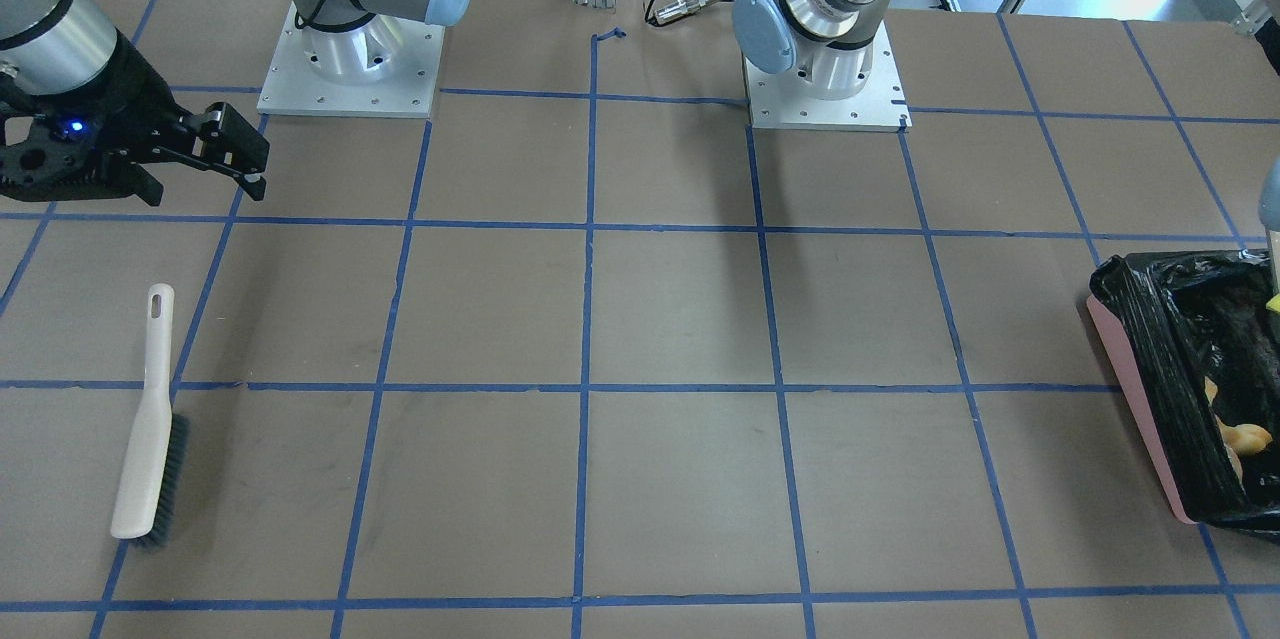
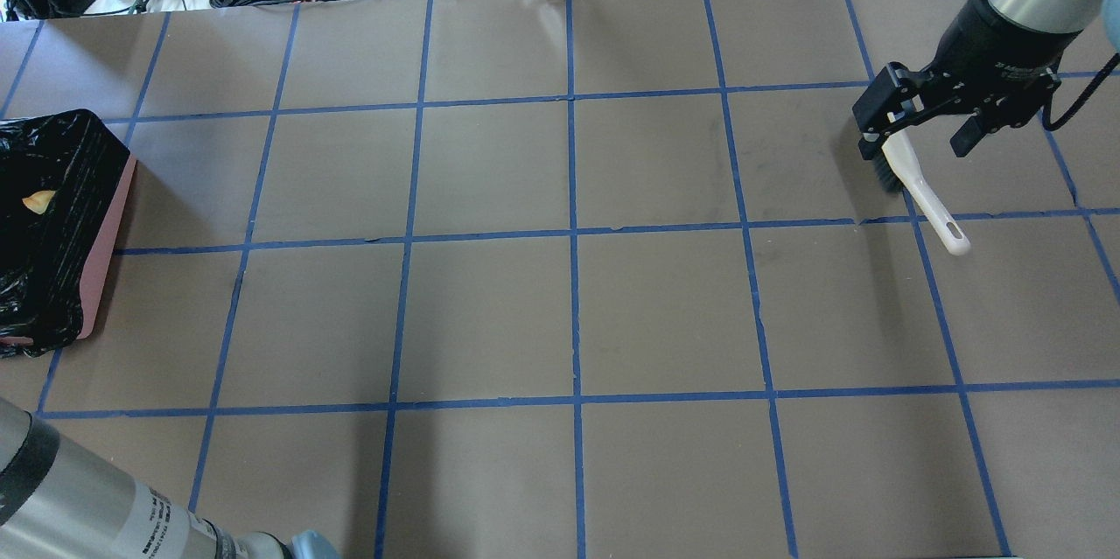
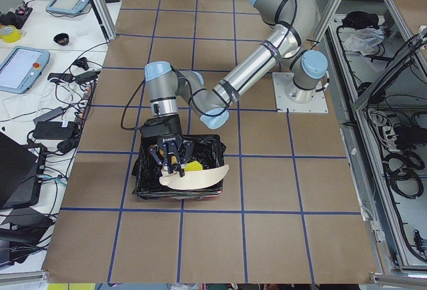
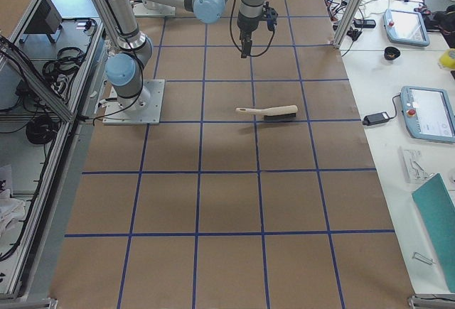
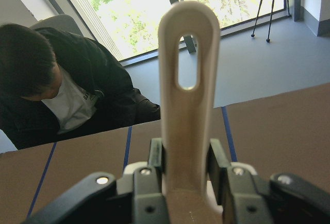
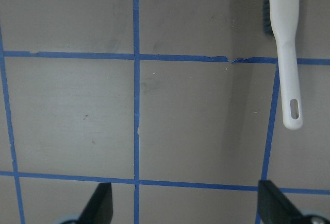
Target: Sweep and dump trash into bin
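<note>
Your left gripper (image 3: 172, 159) pinches the dustpan handle (image 5: 172, 110), probably stiff and light, over the bin (image 3: 145, 182), lower centre; your right gripper (image 6: 186, 206) hangs spread.

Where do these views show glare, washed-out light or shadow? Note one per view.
Left wrist view: the window is washed out behind the dustpan handle, gripped by the left claw. Front-facing view: glints on the lined bin; a soft arm shadow on the table. Right wrist view: a darker shadow band around the brush.
</note>
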Controlling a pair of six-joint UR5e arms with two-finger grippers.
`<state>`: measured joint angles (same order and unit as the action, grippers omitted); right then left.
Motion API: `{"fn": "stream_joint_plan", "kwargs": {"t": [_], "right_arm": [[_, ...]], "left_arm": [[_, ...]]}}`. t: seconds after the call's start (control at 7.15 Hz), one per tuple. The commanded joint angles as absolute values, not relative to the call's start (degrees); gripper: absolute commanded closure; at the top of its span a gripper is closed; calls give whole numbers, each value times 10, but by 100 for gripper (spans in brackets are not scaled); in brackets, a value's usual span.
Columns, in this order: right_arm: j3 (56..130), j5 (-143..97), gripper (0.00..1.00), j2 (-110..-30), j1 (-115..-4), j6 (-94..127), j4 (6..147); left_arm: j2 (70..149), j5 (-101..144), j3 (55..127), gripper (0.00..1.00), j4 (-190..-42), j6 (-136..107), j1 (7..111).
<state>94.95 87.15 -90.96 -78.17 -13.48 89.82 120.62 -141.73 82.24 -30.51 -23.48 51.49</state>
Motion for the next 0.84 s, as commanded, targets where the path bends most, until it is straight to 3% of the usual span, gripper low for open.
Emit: {"fn": "stream_joint_plan", "kwargs": {"t": [0.0,0.7], "right_arm": [[947,880,0,-922,-834,-65,896],[935,907,0,-918,-901,-11,872]], "left_arm": [[1207,-1433,824,100,-270,-229,516],[1255,-1477,798,100,-249,-121,529]]}}
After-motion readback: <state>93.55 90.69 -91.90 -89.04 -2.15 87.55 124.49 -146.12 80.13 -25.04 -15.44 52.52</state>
